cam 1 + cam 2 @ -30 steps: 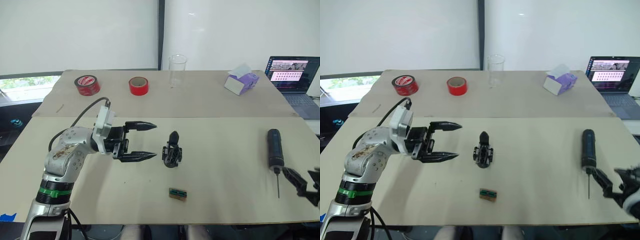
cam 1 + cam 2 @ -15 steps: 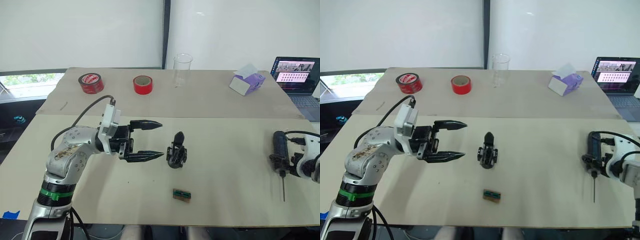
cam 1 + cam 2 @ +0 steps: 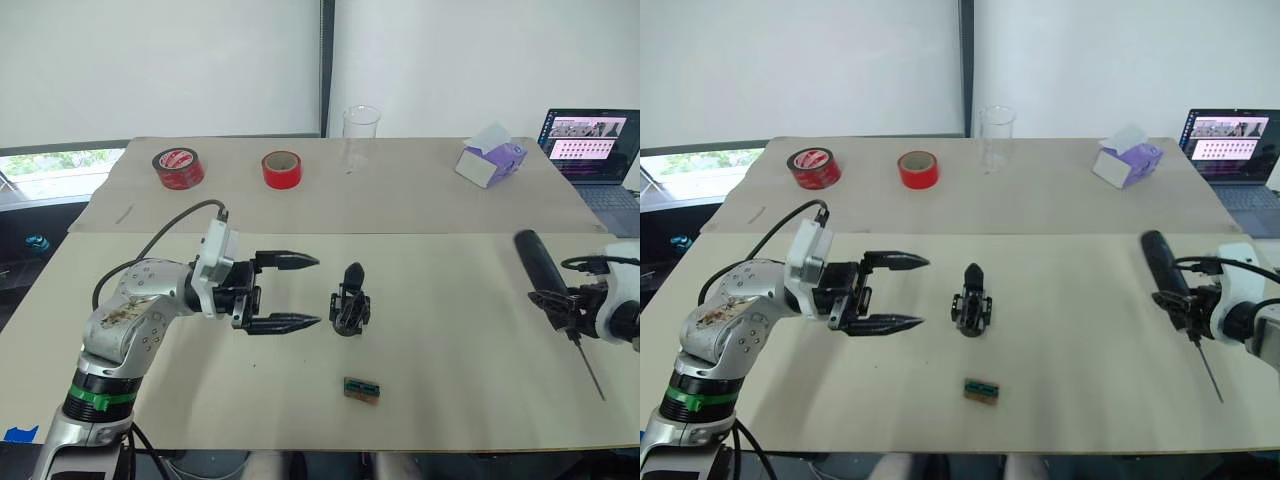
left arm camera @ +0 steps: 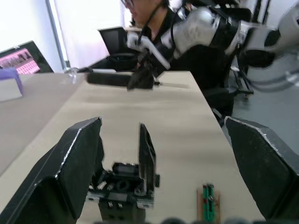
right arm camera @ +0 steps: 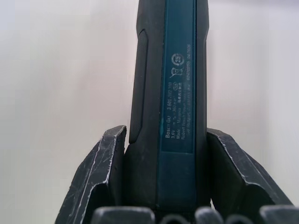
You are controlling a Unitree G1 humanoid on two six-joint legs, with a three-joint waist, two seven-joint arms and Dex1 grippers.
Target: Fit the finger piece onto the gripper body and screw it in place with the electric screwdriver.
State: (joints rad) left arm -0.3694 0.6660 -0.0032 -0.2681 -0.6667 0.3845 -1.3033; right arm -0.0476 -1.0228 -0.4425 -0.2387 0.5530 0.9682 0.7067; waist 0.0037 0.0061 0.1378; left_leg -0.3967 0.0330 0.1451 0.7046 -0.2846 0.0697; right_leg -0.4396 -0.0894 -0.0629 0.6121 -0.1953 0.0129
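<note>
gripper body (image 3: 350,300) stands on the bench (image 3: 450,340) near its middle, its pointed black finger sticking up. no loose finger piece can be picked out on the bench, so whether it is already seated on the body cannot be told.

left tool (image 3: 292,292) hovers just beside the body on its left side, jaws spread wide and empty, tips pointing at it; in the left wrist view the body (image 4: 124,179) sits between the two fingers (image 4: 77,168), untouched.

right tool (image 3: 1185,303) is clamped on the electric screwdriver (image 3: 1168,275), which is lifted off the bench and held about level, thin bit pointing toward the front edge, well apart from the body.

judging by this, the step in hand is bringing the driver in. next the left tool likely needs to close on the body to steady it, while the bit is carried across and lined up with a screw.

a small green-brown piece (image 3: 359,388) lies nearer the front edge.
</note>
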